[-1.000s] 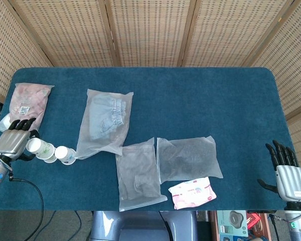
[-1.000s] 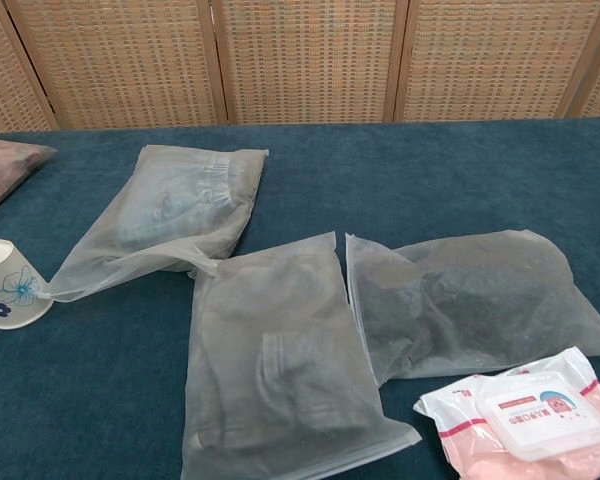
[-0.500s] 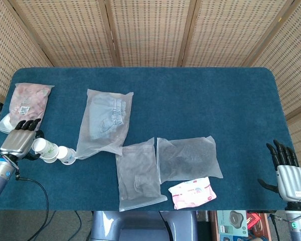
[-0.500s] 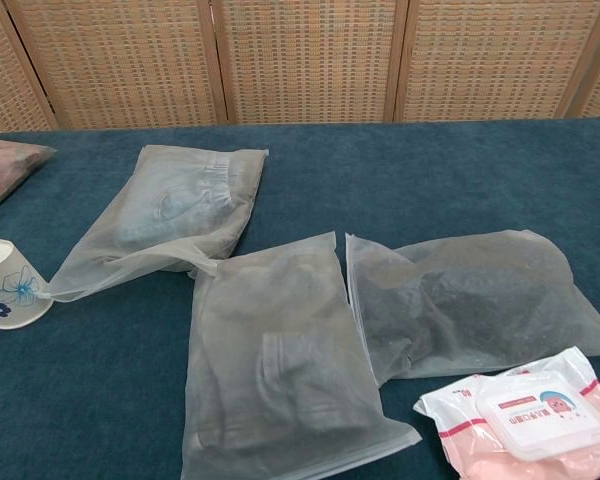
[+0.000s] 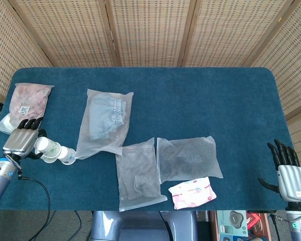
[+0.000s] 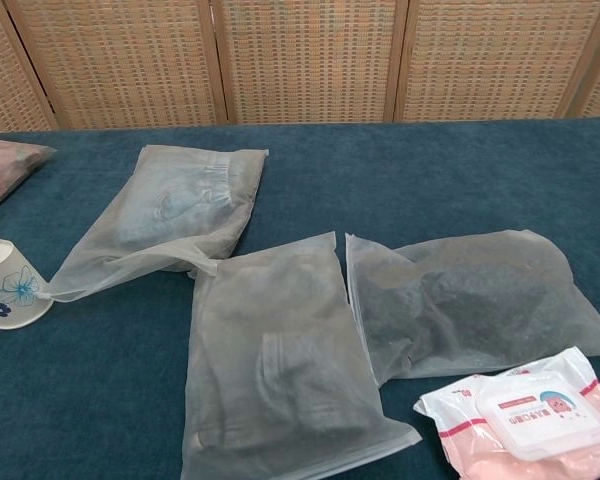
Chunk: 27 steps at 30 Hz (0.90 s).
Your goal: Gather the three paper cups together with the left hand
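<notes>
**Left hand at the cups, near-left table edge**

Left hand (image 5: 21,141) sits at the left edge of the blue table (image 5: 190,100), metal back up, dark fingers pointing far. It rests against the leftmost cup (image 5: 40,144); whether it grips that cup or only touches it cannot be told from the head view. The hand does not show in the chest view.

Two cups stand upside down side by side, with a third, the leftmost, above them at the hand. Middle cup (image 5: 52,150) touches the leftmost. Right cup (image 5: 66,154) stands upside down, just beside the middle one, its far side at the corner of the jeans bag (image 5: 104,122). Chest view shows the right cup at the left frame edge, white with a blue flower, base up and tilted, with a sliver of another cup at its top.

Right hand (image 5: 288,169) hangs off the near-right corner of the table, fingers straight and apart, holding nothing.

Other items: pink bag (image 5: 29,98) far left, beyond the left hand. Two frosted bags side by side at centre near: clear bag (image 5: 137,173) on the left, dark bag (image 5: 188,159) on the right. Wipes pack (image 5: 192,192), pink and white, lies at the near edge just in front of the dark bag.
</notes>
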Tool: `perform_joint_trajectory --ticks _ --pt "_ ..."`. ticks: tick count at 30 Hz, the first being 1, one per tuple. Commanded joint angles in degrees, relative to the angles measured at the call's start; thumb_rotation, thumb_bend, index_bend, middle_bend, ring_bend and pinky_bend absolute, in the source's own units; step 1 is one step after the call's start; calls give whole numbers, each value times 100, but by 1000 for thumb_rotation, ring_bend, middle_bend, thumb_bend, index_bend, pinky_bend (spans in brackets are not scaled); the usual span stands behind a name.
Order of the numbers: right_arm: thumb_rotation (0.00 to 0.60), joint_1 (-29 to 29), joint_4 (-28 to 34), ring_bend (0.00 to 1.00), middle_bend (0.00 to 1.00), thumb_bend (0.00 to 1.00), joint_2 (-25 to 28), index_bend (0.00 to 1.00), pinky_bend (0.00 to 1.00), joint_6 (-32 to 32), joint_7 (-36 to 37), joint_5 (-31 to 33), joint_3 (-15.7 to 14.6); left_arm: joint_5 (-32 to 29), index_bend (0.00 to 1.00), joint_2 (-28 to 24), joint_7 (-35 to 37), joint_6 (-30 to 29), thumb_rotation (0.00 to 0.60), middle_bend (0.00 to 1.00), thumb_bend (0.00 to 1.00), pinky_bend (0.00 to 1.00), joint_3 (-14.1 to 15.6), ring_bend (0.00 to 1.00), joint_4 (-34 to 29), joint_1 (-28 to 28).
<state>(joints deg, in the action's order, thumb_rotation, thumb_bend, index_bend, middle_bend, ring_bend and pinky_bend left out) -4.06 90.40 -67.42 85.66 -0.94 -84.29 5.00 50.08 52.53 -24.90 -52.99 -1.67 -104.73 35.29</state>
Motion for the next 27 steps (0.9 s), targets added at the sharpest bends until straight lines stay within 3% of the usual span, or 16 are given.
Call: perform_joint_trajectory --ticks 1,4,18,23,27 --pt "600 4 -6 0 0 93 -7 0 0 18 2 -6 5 26 345 -18 -24 -21 600 0 261 0 15 0 -13 -1" --pt "600 8 -5 0 0 94 -12 0 0 32 6 -9 9 4 241 -43 -73 -26 600 0 261 0 33 0 -18 10" --pt "600 28 -44 0 0 93 -46 0 0 127 48 -55 31 66 162 -194 89 -51 600 0 260 0 -8 0 -186 1" --pt "600 25 -45 0 0 93 -47 0 0 110 47 -43 31 321 115 -754 575 80 600 0 261 0 -103 0 -626 -77" --pt "600 19 -35 0 0 93 -48 0 0 94 24 -56 20 905 108 -1531 1525 160 600 0 260 0 -273 0 -1142 -306"
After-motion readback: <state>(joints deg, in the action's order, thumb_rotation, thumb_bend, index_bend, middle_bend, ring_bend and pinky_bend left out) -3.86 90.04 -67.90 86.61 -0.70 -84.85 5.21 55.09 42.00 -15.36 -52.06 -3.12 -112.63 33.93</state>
